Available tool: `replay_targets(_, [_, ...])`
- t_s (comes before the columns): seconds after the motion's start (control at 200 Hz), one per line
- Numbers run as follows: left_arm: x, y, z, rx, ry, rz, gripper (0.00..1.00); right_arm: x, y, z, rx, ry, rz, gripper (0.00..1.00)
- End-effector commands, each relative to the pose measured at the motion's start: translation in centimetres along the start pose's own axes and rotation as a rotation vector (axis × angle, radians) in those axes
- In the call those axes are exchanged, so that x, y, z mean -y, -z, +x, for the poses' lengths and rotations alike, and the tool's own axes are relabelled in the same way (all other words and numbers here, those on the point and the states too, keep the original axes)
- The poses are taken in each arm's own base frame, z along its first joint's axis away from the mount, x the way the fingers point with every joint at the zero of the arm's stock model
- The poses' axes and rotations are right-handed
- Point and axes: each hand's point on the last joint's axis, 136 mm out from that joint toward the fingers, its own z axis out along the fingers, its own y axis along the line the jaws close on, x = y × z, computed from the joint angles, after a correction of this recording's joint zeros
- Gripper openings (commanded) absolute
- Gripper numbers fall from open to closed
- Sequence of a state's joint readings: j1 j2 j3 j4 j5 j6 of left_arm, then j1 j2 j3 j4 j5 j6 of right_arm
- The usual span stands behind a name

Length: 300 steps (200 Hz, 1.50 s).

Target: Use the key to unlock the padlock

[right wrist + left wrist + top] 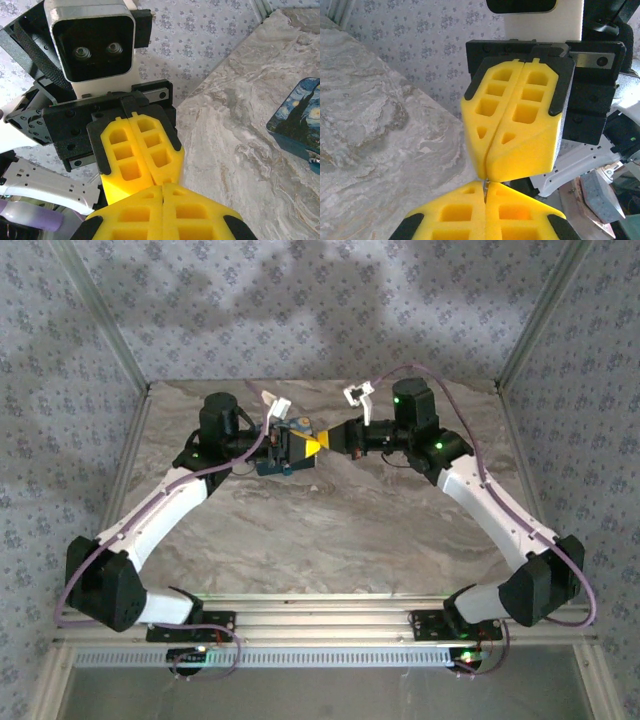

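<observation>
Where the two pairs of yellow fingertips meet, tip to tip above the far middle of the table, both sets are pressed fully together. In the left wrist view the left gripper rises from the bottom edge with its fingers closed flat against each other. A thin metal sliver stands in the seam at their tips, pointing into the closed seam of the right gripper facing it. The sliver is too small to tell whether it is the key, or whether the right fingers pinch it too. The right wrist view gives the mirror picture: the right gripper's yellow pads are closed at the bottom, touching the tips of the left gripper's closed fingers above them. From above, the arms reach in from the near left and near right corners and form a peak toward the far edge. A white camera mount sticks out from the left wrist and another from the right. A dark blue box with a swirling starry print lies on the marble-patterned table just left of the meeting point, partly under the left gripper's body. Something small and metallic shows at the box's edge, but I cannot tell if it is the padlock.
</observation>
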<state>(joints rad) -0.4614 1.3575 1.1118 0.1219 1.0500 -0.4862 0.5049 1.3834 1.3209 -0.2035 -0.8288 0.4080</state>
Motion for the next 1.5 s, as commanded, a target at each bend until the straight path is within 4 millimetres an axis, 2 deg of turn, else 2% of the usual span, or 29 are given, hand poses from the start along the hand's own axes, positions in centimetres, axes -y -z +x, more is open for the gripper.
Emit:
replay_targets(0.0, [1.0,0.1,0.1,-0.018,-0.055,0.002,0.0,-0.6,0.7,-1.3,0.064,0.012,0.024,0.07])
replay_targets(0.015, [1.0,0.1,0.1,-0.018,-0.06,-0.004,0.0,-0.5,0.8,-1.3,0.068,0.009,0.028,0.11])
replay_targets(0.025, [1.0,0.1,0.2,-0.02,-0.063,-0.005,0.0,-0.4,0.9,-1.4,0.074,0.004,0.036,0.18])
replay_targets(0.035, [1.0,0.2,0.2,-0.021,-0.064,-0.009,0.0,-0.4,1.0,-1.5,0.077,0.003,0.039,0.2])
replay_targets(0.04, [1.0,0.2,0.2,-0.021,-0.067,-0.01,0.0,-0.3,1.0,-1.5,0.081,0.0,0.044,0.25])
replay_targets(0.065, [0.9,0.3,0.3,-0.022,-0.077,-0.02,0.0,-0.2,1.4,-1.8,0.095,-0.007,0.056,0.35])
replay_targets(0.1, [0.9,0.4,0.3,-0.022,-0.092,-0.034,0.0,0.0,2.0,-2.2,0.121,-0.017,0.07,0.44])
replay_targets(0.15, [0.9,0.5,0.4,-0.023,-0.112,-0.05,0.0,0.5,3.0,-2.8,0.158,-0.045,0.089,0.51])
replay_targets(0.265, [0.7,0.9,0.5,-0.014,-0.144,-0.089,0.0,1.2,4.4,-3.4,0.178,-0.115,0.088,0.56])
replay_targets(0.395, [0.6,1.1,0.4,-0.008,-0.159,-0.104,0.0,1.3,3.7,-2.6,0.129,-0.149,0.051,0.56])
replay_targets(0.745, [1.1,1.3,0.2,-0.008,-0.186,-0.117,0.0,-1.5,-1.7,-0.5,-0.048,-0.137,-0.126,0.55])
replay_targets(0.824, [1.2,1.3,0.2,-0.009,-0.18,-0.111,0.0,-1.6,-2.3,-0.2,-0.073,-0.138,-0.133,0.47])
replay_targets(0.954, [1.1,1.4,0.2,-0.006,-0.175,-0.116,0.0,-1.2,-2.6,0.0,-0.081,-0.143,-0.121,0.21])
replay_targets(1.059, [0.8,1.5,0.2,-0.003,-0.171,-0.127,0.0,-1.1,-2.5,0.1,-0.082,-0.139,-0.106,0.08])
replay_targets(1.129, [0.7,1.5,0.1,0.0,-0.167,-0.128,0.0,-0.9,-2.4,0.2,-0.083,-0.141,-0.094,0.08])
replay_targets(1.214, [0.8,1.6,0.0,0.002,-0.166,-0.128,0.0,-0.7,-2.1,0.2,-0.076,-0.141,-0.072,0.34])
replay_targets(1.269, [0.8,1.6,-0.1,0.004,-0.167,-0.127,0.0,-0.6,-2.0,0.3,-0.074,-0.14,-0.066,0.39])
replay_targets(1.374, [0.8,1.5,-0.2,0.004,-0.167,-0.126,0.0,-0.6,-2.0,0.5,-0.079,-0.139,-0.072,0.38])
replay_targets(1.494, [0.6,1.5,-0.1,0.002,-0.163,-0.129,0.0,-0.4,-2.0,0.7,-0.084,-0.14,-0.067,0.15])
